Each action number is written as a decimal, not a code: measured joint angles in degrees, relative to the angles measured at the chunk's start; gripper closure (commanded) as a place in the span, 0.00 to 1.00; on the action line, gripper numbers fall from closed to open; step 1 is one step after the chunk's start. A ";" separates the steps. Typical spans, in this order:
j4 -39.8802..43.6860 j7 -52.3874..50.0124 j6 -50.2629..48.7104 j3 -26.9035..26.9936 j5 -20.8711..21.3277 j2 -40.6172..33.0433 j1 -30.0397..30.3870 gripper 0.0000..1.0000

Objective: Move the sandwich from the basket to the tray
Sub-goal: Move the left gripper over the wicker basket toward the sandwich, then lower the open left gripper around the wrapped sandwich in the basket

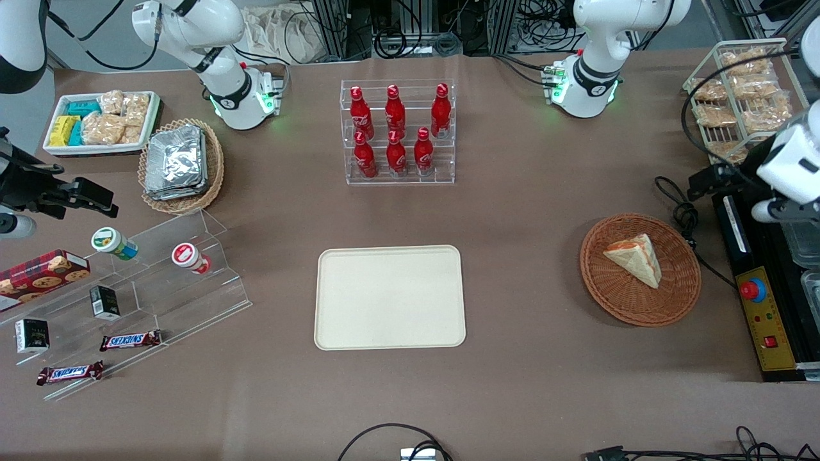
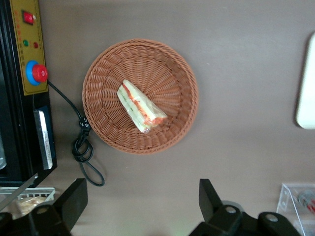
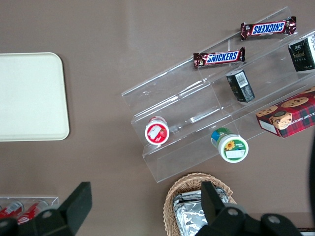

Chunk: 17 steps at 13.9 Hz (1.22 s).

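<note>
The sandwich (image 1: pixel 634 258) (image 2: pixel 141 106), a pale bread wedge with red and green filling, lies in the reddish-brown woven basket (image 1: pixel 640 314) (image 2: pixel 103 73). The cream tray (image 1: pixel 389 298) (image 2: pixel 307 83) lies flat at mid-table, bare, toward the parked arm's end from the basket. My gripper (image 1: pixel 703 182) (image 2: pixel 141 201) hangs high over the table, beside the basket and a little farther from the front camera than it. It is open, with only bare tabletop between its black fingers (image 2: pixel 74 196). It touches nothing.
A black control box with a red button (image 1: pixel 753 289) (image 2: pixel 35 73) and a looped cable (image 1: pixel 682 214) lie close beside the basket. A wire rack of snack packets (image 1: pixel 737 96) stands at the working arm's end. A rack of red bottles (image 1: pixel 397 131) stands farther back.
</note>
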 measured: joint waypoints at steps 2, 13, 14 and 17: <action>-5.12 -5.34 4.84 0.02 0.11 -0.09 0.16 0.00; -30.30 -26.91 36.02 -0.11 1.71 -0.71 0.11 0.00; -31.71 -27.90 38.53 -0.11 1.71 -0.48 0.12 0.00; -34.76 -29.74 44.50 -0.02 1.71 1.22 0.38 0.00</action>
